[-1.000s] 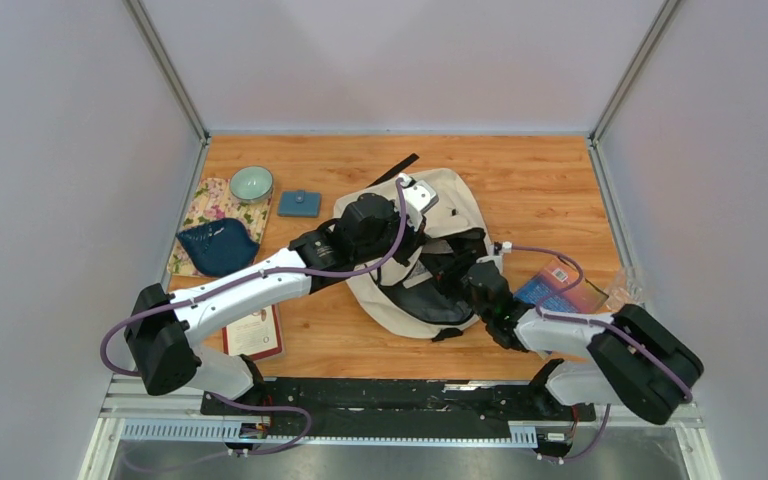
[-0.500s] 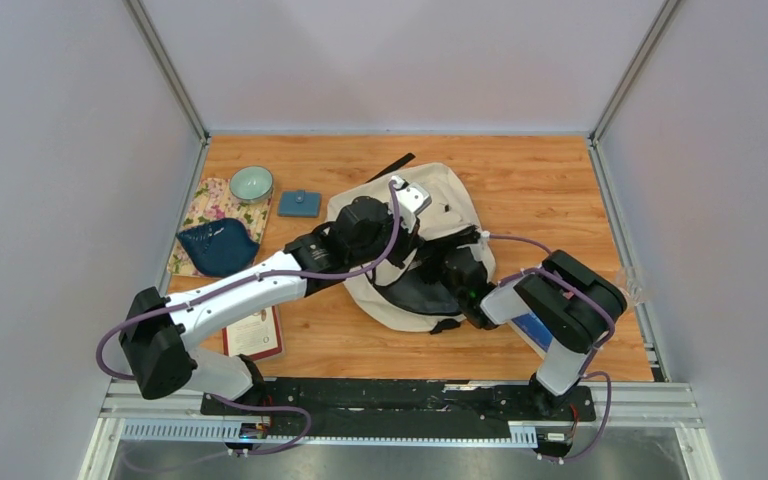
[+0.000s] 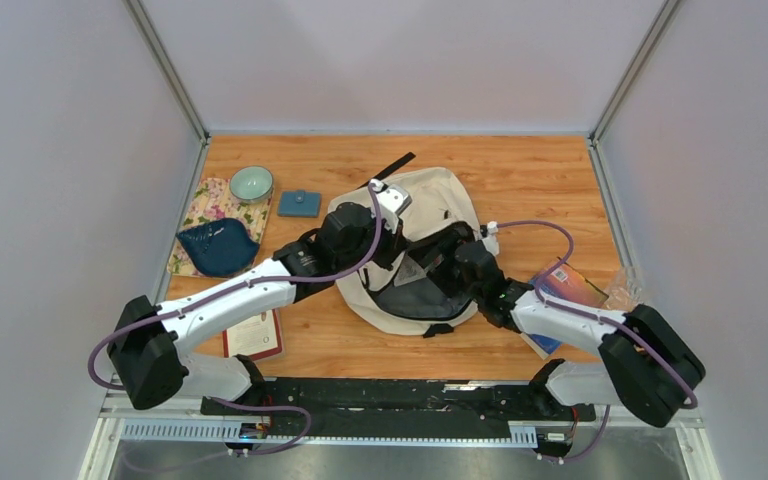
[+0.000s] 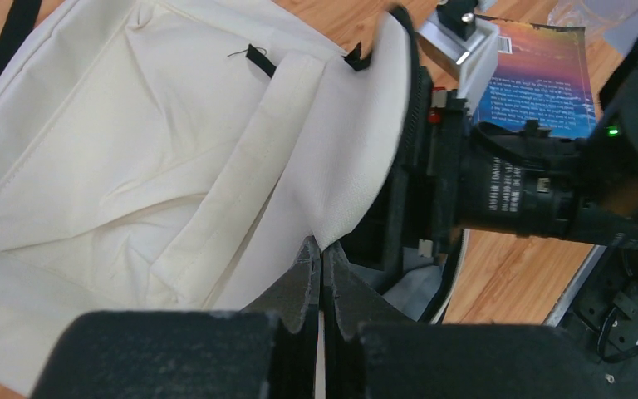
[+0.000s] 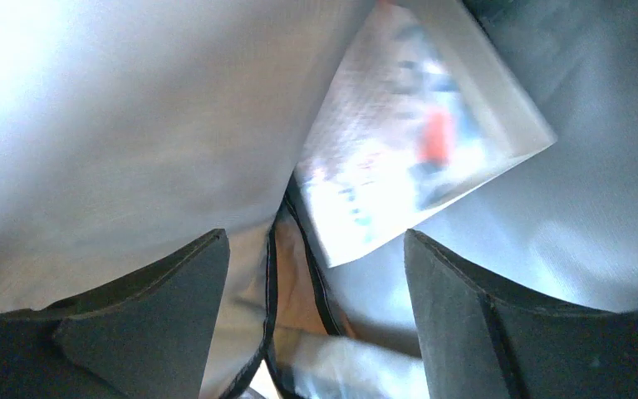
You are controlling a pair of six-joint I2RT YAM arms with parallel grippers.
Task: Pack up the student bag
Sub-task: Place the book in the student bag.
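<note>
The left gripper (image 4: pixel 321 253) has its fingers pressed together on the edge of a cream flap of the student bag (image 4: pixel 133 150). It pinches the fabric and holds this edge up from the bag. The right gripper (image 5: pixel 316 283) is inside the mouth of the bag. Its two dark fingers (image 5: pixel 158 324) stand wide apart and there is nothing between them. Grey lining is on their right and the cream flap is on their left. Past the fingertips, deeper in the bag, lies a flat printed packet (image 5: pixel 419 158); it looks blurred and the fingers do not touch it.

The bag lies flat in the middle of the wooden table (image 3: pixel 540 180), with its opening turned to the near right side. The cream outer fabric is creased, and a black strap goes out from its far left corner. A colourful book (image 3: pixel 563 283) lies on the table just right of the bag. A green bowl (image 3: pixel 251 183) and a small blue pouch (image 3: pixel 300 203) are at the far left.
</note>
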